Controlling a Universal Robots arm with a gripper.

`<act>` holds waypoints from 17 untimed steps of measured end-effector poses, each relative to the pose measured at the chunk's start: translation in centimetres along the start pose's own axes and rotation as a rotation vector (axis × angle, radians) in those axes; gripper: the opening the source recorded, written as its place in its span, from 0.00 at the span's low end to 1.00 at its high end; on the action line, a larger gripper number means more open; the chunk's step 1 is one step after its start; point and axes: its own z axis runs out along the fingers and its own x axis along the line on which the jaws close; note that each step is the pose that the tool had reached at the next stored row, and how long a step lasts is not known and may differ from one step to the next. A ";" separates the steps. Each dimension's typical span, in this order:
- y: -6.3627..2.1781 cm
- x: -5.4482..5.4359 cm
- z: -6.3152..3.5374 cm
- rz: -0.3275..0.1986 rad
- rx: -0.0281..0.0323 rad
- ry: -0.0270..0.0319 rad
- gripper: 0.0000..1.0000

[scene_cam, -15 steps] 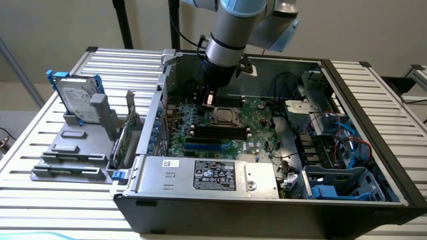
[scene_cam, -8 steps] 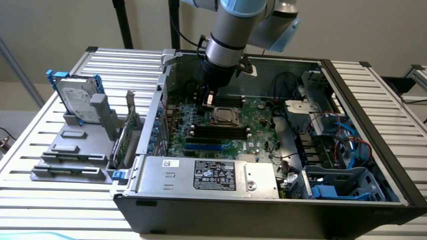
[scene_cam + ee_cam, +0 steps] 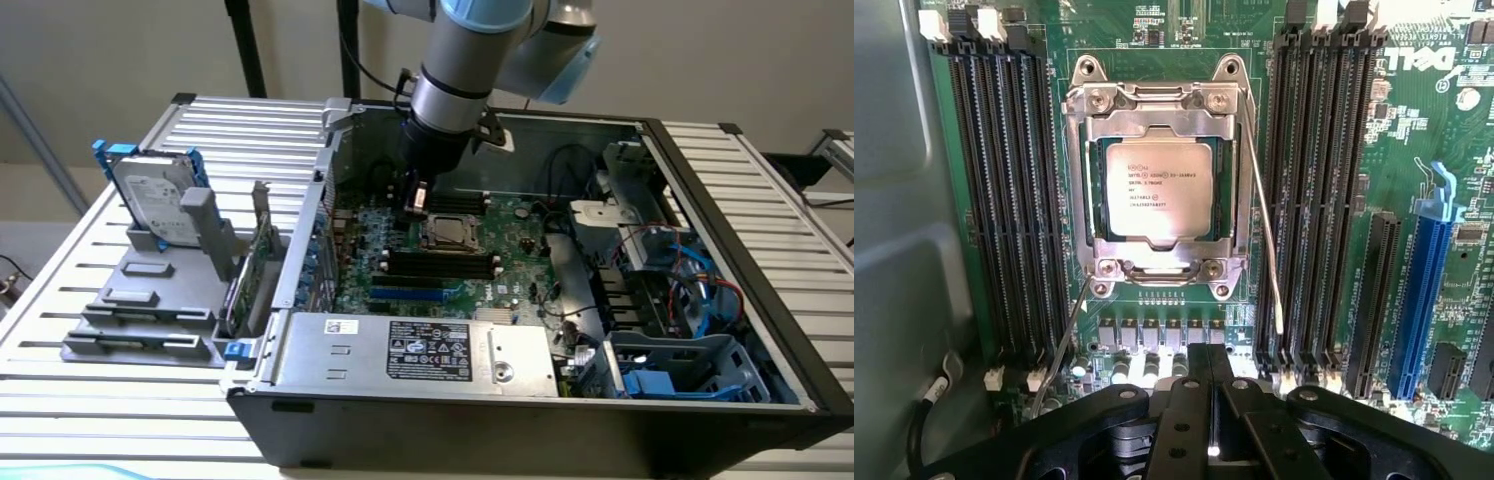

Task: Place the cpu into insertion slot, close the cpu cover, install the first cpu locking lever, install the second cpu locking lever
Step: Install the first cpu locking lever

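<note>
The shiny metal cpu cover (image 3: 1080, 180) holds the silvery square cpu (image 3: 1157, 190) down in the dark insertion slot (image 3: 1222, 200), so the black pincer (image 3: 416, 208), upper-middle in the exterior view, hangs closed and empty.

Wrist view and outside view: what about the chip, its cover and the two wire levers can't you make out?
Wrist view: print on the chip is too small to read.
Wrist view: the socket is mostly hidden under the chip and cover.
Wrist view: one lever loses its far end behind the gripper.
Exterior view: the levers are too small to see; the arm hides part of the board.
</note>
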 end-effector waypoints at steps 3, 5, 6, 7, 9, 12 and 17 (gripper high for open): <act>-0.25 0.0 -0.25 0.005 0.0000 0.0044 0.11; -0.36 0.0 -0.45 0.012 0.0003 0.0129 0.11; -0.40 0.0 -0.52 0.016 0.0003 0.0173 0.11; -0.43 0.0 -0.59 0.021 0.0003 0.0216 0.11; -0.50 0.0 -0.73 0.031 0.0003 0.0295 0.11; -0.58 0.0 -0.92 0.045 0.0003 0.0406 0.11; -0.85 0.0 -1.12 0.066 -0.0002 0.0544 0.11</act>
